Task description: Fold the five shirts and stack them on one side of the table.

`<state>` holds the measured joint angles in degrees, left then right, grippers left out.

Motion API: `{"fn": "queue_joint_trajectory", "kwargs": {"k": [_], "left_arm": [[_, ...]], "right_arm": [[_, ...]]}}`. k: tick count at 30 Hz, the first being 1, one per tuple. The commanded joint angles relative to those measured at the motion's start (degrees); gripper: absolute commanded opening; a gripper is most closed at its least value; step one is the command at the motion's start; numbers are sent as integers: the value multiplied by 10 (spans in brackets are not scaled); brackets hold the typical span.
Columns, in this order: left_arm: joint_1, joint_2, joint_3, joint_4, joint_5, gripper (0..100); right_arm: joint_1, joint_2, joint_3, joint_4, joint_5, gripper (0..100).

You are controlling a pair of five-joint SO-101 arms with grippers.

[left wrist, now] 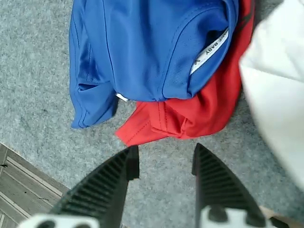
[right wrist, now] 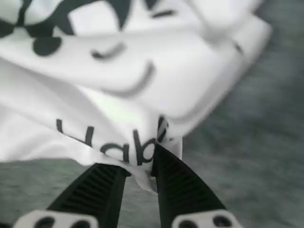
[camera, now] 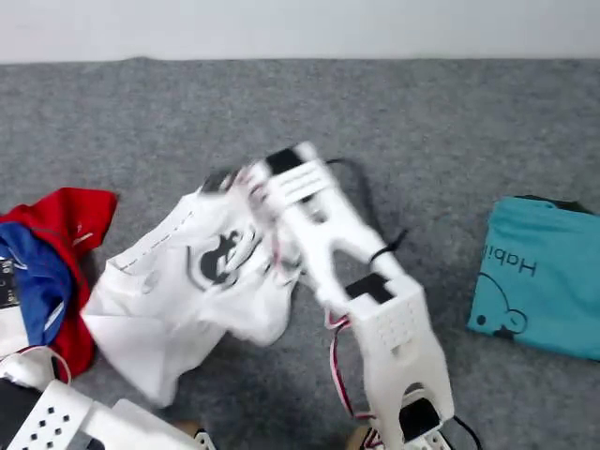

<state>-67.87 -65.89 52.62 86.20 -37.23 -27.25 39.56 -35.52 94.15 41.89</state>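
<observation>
At the table's [camera: 422,122] left edge the blue shirt [left wrist: 142,47] hides much of the red shirt [left wrist: 190,118]; the right gripper [right wrist: 142,164] pinches the white shirt [right wrist: 142,71], and the left gripper [left wrist: 166,149] gapes over bare table.

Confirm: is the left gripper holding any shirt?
No: the left gripper is open above the bare grey table cover, short of the red shirt and the blue shirt.
</observation>
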Motion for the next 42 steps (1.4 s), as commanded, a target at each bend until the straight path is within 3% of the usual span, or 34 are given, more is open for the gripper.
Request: {"fn": "queue_joint_trajectory", "kwargs": {"k": [1, 9, 14, 17, 22, 32, 37, 42], "left_arm": [[2, -5, 1, -12, -4, 189], [2, -5, 1, -12, -4, 188], [2, -5, 1, -12, -4, 188], [2, -5, 1, -12, -4, 188], [2, -5, 1, -12, -4, 188], [2, -5, 1, -12, -4, 188], [2, -5, 1, -12, -4, 188], [11, -5, 19, -12, -4, 188]], "right_arm": [[80, -10, -114, -15, 59, 10], [148, 71, -272, -4, 91, 27], [138, 79, -338, 90, 51, 192], [146, 48, -345, 89, 19, 221], [147, -49, -236, 90, 18, 221], [100, -287, 152, 87, 15, 221], [62, -307, 279, 71, 6, 221], [27, -271, 320, -16, 6, 221]]}}
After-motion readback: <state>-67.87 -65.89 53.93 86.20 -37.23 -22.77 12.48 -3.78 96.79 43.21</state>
